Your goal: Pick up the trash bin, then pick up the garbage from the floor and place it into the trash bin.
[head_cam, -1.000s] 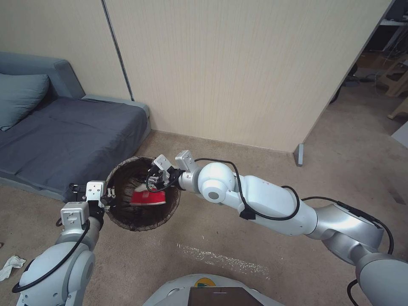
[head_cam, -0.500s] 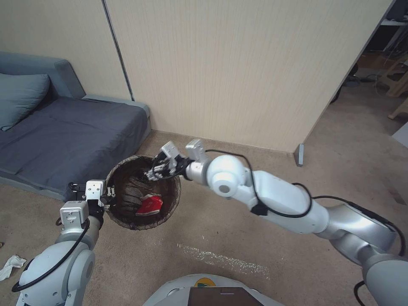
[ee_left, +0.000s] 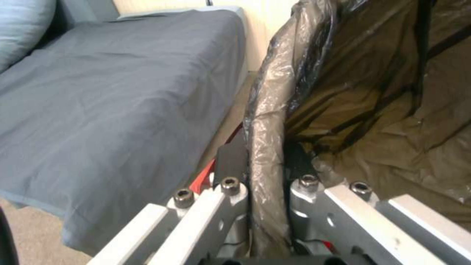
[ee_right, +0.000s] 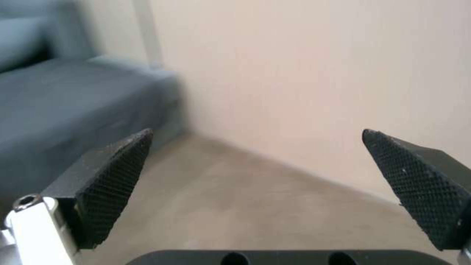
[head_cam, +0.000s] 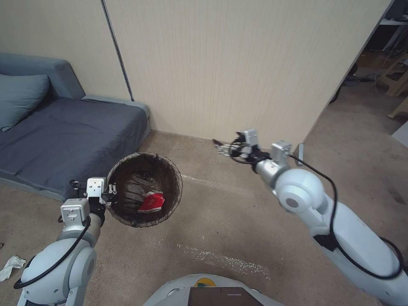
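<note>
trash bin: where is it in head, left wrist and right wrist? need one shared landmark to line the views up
Head view: the trash bin is lower left of centre on the carpet, its rim pinched by the left gripper.
Left wrist view: the bag-lined rim runs up the middle between the fingers, with the bin's inside beside it.
Right wrist view: the bin is not in this picture; the open right gripper faces the wall.
Shared landmark: the grey sofa.

We are seeing the beige carpet floor (head_cam: pixel 238 212) bearing a grey sofa (head_cam: pixel 68 140) just beyond our left gripper (head_cam: pixel 111 192), a crumpled white tissue (head_cam: pixel 11 265) lying well behind that gripper, and a pale scuff streak (head_cam: pixel 221 257) running just ahead of our base
</note>
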Tool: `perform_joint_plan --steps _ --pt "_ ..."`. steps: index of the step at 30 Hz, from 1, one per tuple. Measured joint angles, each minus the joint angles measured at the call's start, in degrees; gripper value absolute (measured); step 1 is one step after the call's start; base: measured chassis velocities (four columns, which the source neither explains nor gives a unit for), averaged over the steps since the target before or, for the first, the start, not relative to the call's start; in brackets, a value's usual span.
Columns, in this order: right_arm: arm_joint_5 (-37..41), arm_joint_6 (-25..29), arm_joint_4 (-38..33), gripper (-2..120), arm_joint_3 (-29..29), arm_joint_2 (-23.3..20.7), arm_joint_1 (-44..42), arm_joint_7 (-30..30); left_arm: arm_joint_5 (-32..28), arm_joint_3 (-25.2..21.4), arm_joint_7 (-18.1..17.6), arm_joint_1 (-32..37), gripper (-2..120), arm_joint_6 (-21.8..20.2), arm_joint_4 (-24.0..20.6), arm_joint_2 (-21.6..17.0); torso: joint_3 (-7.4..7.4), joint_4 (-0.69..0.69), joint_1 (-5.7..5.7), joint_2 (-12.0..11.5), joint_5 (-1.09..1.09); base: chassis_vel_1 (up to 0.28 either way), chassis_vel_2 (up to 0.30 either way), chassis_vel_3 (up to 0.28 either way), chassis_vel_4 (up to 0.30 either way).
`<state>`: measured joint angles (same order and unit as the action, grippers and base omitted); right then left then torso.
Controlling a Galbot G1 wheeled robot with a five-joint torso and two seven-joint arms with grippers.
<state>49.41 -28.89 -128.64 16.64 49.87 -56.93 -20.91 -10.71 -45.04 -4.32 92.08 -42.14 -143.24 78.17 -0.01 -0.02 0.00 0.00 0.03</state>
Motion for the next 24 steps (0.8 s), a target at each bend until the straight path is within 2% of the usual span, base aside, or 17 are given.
perform_joint_plan --steps 1,4,6,8,9,12,13,16,20,24 --pt "0.0 0.0 0.0 100 0.0 0.0 0.0 0.0 0.0 0.0 0.0 0.0 4 0.0 0.0 0.0 0.0 0.0 0.0 0.0 0.0 0.0 0.0 0.0 0.0" --pt "-9.2 3.1 -0.6 100 8.3 3.8 -7.5 1.2 -0.3 0.0 -0.1 0.0 4 0.0 0.0 -0.1 0.0 0.04 0.0 0.0 -0.02 0.0 0.0 0.0 0.0" --pt "-11.9 3.9 -0.7 100 9.8 5.1 -9.4 2.1 -0.4 0.0 -0.1 0.0 4 0.0 0.0 -0.2 0.0 0.04 0.0 0.0 -0.03 0.0 0.0 0.0 0.0" --pt "-17.6 6.1 -0.7 100 13.0 10.1 -14.1 4.2 -0.5 0.0 0.0 0.0 4 0.0 0.0 -0.1 0.0 0.02 0.0 0.0 -0.02 0.0 0.0 0.0 0.0" --pt "-17.6 6.1 -0.7 100 13.0 10.1 -14.1 4.2 -0.5 0.0 0.0 0.0 4 0.0 0.0 -0.1 0.0 0.02 0.0 0.0 -0.02 0.0 0.0 0.0 0.0" --pt "-24.5 9.8 -0.5 100 16.7 18.8 -20.2 6.5 -0.6 0.0 0.0 0.2 4 0.0 0.0 0.5 0.0 0.01 0.0 0.0 -0.02 0.0 0.0 0.0 0.0" --pt "-24.5 9.8 -0.5 100 16.7 18.8 -20.2 6.5 -0.6 0.0 0.0 0.2 4 0.0 0.0 0.5 0.0 0.01 0.0 0.0 -0.02 0.0 0.0 0.0 0.0" --pt "-32.9 14.0 0.1 100 20.9 24.3 -24.3 9.0 -0.4 0.3 0.2 1.0 4 0.0 0.0 1.2 0.0 0.03 0.0 0.0 -0.04 0.0 0.0 0.0 0.0" --pt "-38.0 17.8 0.1 100 25.0 27.7 -28.3 11.0 -1.0 0.7 0.0 1.6 4 0.0 0.0 2.1 0.0 0.03 0.0 0.0 -0.04 0.0 0.0 0.0 0.0" --pt "-39.6 20.3 0.0 100 27.0 29.6 -31.9 12.0 -1.3 1.0 -0.2 2.2 4 0.0 0.0 2.5 0.0 0.02 0.0 0.0 -0.04 0.0 0.0 0.0 0.0"
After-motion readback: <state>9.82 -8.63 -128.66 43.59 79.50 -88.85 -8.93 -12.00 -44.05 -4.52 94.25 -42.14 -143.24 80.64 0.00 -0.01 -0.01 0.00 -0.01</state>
